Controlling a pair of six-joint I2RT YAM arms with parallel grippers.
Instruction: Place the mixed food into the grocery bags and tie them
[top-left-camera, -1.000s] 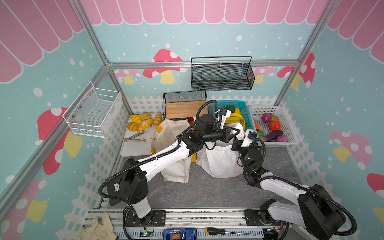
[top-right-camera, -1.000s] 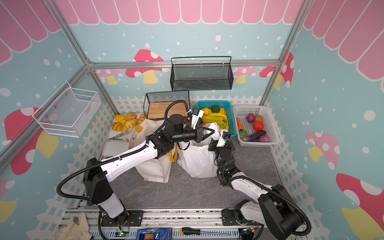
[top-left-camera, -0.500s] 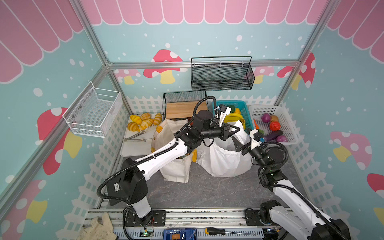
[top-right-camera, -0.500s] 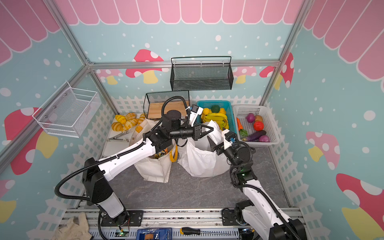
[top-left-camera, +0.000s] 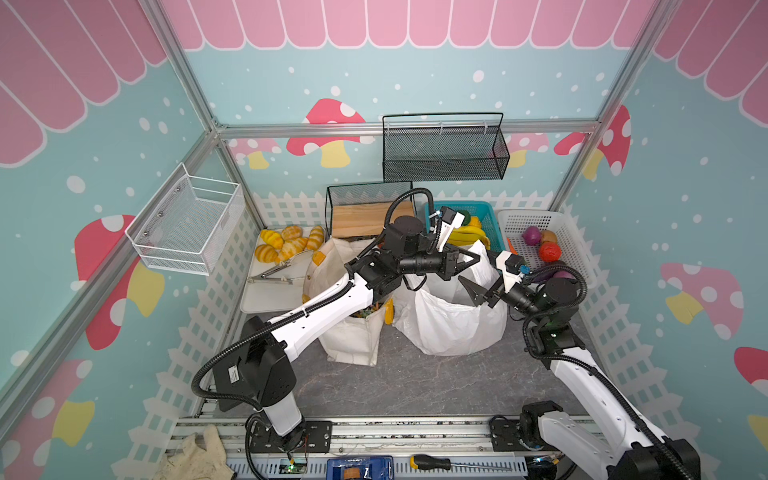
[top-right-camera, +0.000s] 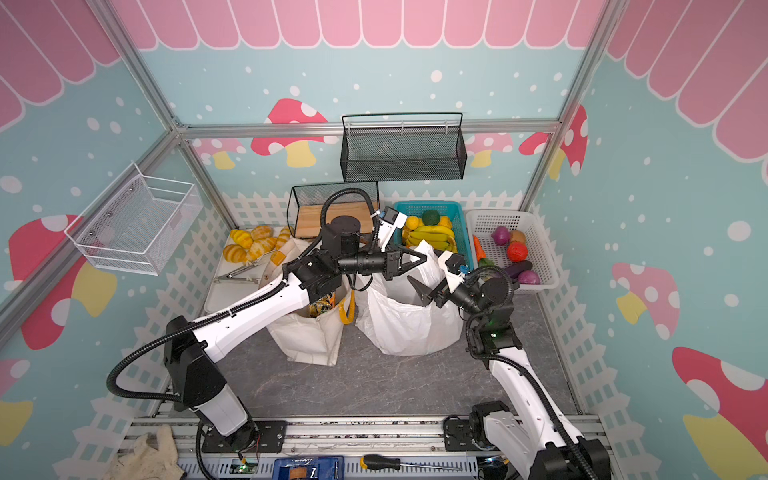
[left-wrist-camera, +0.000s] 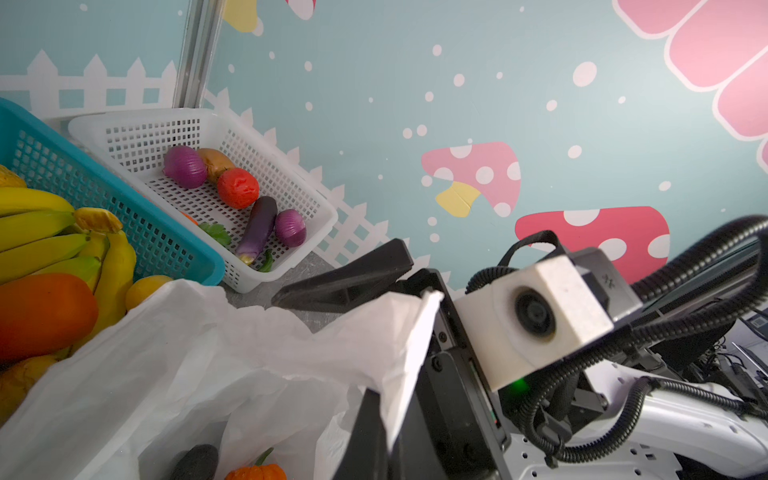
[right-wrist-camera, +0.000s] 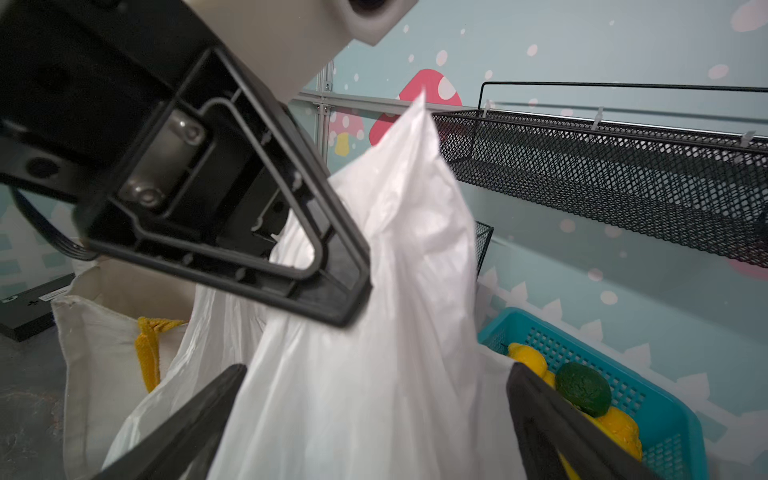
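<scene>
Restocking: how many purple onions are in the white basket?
2. One purple onion lies toward the white basket's back, beside a brown vegetable; the other touches the eggplant. More may be hidden.

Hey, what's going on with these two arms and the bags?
The left arm's fingers are pinched shut on the top edge of the white plastic bag, holding it up. The right arm's fingers stand wide open at the bag's other side, gripping nothing. A toy pumpkin already lies inside. The cream canvas tote stands beside it with snack packets in it. Neither bag is tied yet.
</scene>
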